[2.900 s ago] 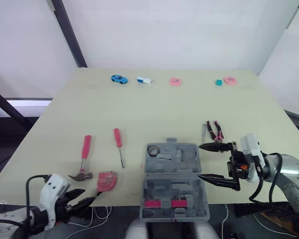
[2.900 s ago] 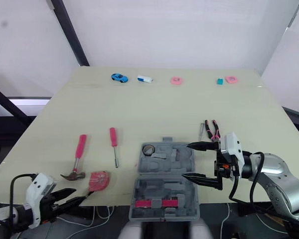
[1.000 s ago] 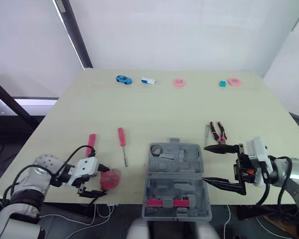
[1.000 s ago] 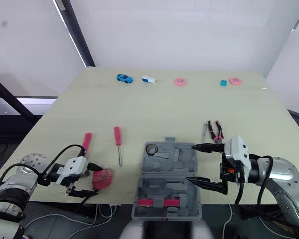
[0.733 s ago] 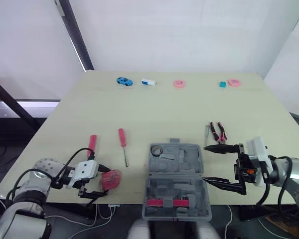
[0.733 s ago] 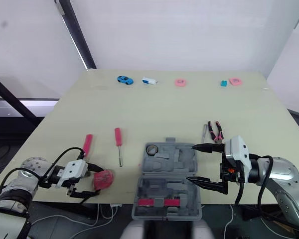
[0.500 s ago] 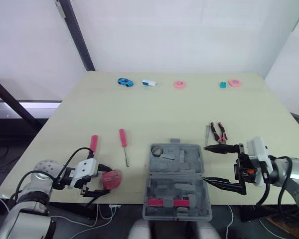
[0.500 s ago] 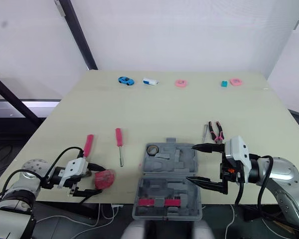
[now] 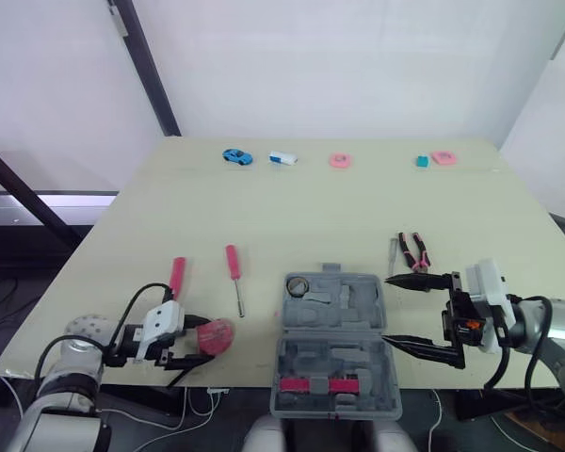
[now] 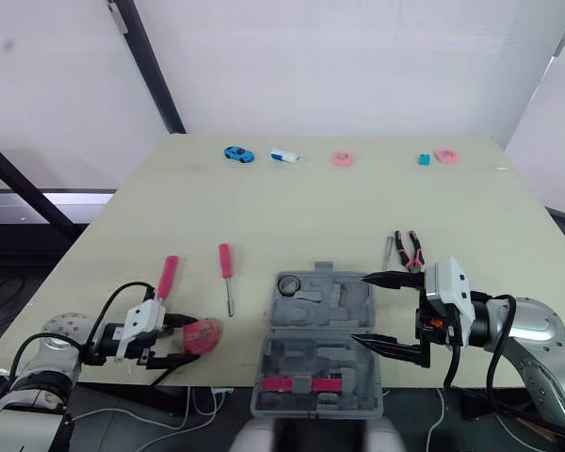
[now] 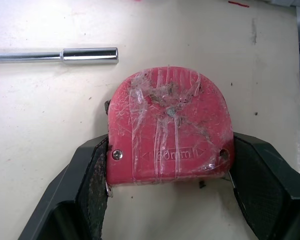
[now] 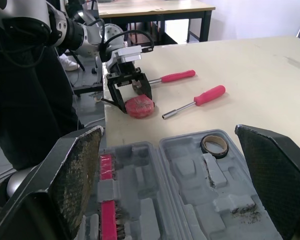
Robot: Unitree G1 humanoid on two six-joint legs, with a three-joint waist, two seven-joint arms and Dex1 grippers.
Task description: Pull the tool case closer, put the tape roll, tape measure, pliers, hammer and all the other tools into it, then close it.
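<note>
The left gripper [image 9: 194, 339] is down at the near left edge of the table [image 9: 311, 207], and it has the red tape measure [image 11: 167, 127] between its two black fingers [image 11: 92, 185]. In the left wrist view the pads touch the casing on both sides, a pinch, with the tape measure lying flat on the tabletop. Just beyond it lies the metal shaft of the red-handled screwdriver [image 9: 234, 273], and the pink-handled hammer [image 9: 177, 275] rests close to the left gripper, handle pointing away from the robot.

Over to the middle: the grey tool case [image 9: 334, 344] lies open at the near edge, both halves flat. The tape roll [image 9: 297, 284] sits in the far left corner of the far half, and a pink bar-shaped tool [image 9: 311, 384] lies across the near half.

The right gripper [image 9: 388, 309] hangs at the case's right side with its fingers spread wide, holding nothing, the tips over the case's right rim.

The pliers [image 9: 414, 250] lie on the table just beyond the right gripper, red and black handles pointing away, with a thin grey tool [image 9: 393, 252] just beside them.
</note>
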